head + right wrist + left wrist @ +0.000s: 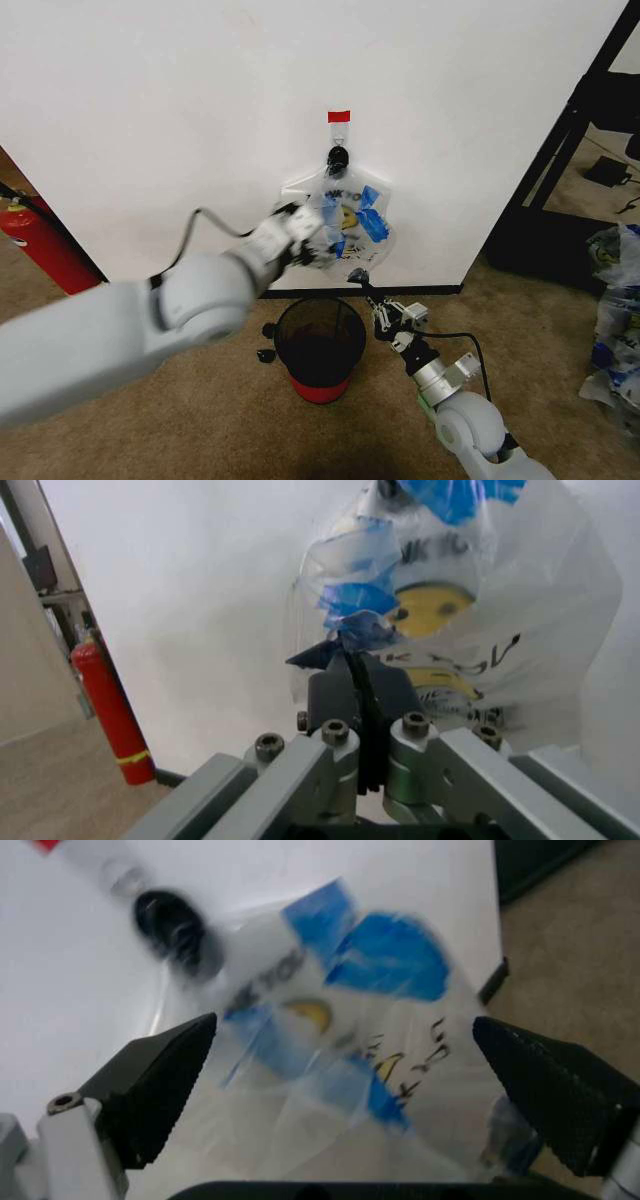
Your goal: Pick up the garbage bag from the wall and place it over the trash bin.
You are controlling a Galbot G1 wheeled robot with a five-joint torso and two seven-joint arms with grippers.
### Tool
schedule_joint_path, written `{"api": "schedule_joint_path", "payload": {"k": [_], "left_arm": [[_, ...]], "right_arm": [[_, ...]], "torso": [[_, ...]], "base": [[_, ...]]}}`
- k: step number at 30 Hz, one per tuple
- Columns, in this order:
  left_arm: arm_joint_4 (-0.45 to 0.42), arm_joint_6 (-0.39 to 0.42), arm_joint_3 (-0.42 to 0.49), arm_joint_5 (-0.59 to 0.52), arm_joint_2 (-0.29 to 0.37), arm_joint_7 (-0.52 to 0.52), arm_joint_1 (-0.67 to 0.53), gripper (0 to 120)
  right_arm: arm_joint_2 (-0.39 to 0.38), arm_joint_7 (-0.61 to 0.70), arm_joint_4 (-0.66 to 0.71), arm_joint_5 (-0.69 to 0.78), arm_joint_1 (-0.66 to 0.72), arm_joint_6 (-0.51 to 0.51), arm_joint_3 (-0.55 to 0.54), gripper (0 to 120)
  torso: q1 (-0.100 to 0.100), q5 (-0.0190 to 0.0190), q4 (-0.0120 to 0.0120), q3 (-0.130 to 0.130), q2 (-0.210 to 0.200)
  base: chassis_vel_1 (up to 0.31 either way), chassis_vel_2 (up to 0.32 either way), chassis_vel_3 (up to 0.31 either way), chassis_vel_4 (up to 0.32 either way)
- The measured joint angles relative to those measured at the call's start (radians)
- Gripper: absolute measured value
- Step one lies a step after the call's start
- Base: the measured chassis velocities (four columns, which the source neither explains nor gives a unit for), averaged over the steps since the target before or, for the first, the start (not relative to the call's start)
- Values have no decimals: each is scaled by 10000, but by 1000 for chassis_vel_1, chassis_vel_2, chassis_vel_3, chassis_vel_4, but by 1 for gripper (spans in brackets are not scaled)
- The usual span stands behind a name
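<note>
The garbage bag (362,222) hangs from a black hook (338,157) under red tape on the white wall (200,100). It is translucent with a yellow smiley and blue patches. My left gripper (318,238) is at the bag's left side, open, and in the left wrist view the bag (380,960) lies between its spread fingers (160,1080). My right gripper (362,279) reaches up from below. It is shut on a dark piece of thin plastic in front of the bag's lower edge (350,626). The black mesh trash bin (290,322) with a red base stands on the floor directly below.
A red fire extinguisher (45,245) leans at the left end of the wall. A black frame (560,150) stands to the right, with more plastic bags (615,300) on the carpet beyond it. A black baseboard (430,291) runs along the wall's foot.
</note>
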Motion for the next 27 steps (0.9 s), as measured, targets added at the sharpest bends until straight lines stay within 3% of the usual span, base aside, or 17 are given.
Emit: {"api": "schedule_joint_path", "payload": {"k": [2, 8, 20, 27], "left_arm": [[199, -6, 748, -400, -284, -135, -807, 100], [1000, -60, 1938, -869, -984, -543, -1350, 98], [2378, -133, 2411, -311, -1729, -673, -1039, 94], [2881, -152, 2764, -390, -1930, -567, -1076, 70]], "right_arm": [[12, 19, -2, -7, -1, 17, 26, 0], [41, 35, 40, -8, -9, 35, 64, 0], [18, 93, 315, 111, -153, 36, 232, 0], [31, 114, 389, 229, -142, 31, 217, 0]], "torso": [[-1, -5, 2, -1, 0], [-1, -7, 1, -1, 1], [-1, -8, 1, -1, 1], [-1, -7, -1, -1, 1]], "base": [[0, 0, 0, 0], [0, 0, 0, 0], [0, 0, 0, 0], [0, 0, 0, 0]]}}
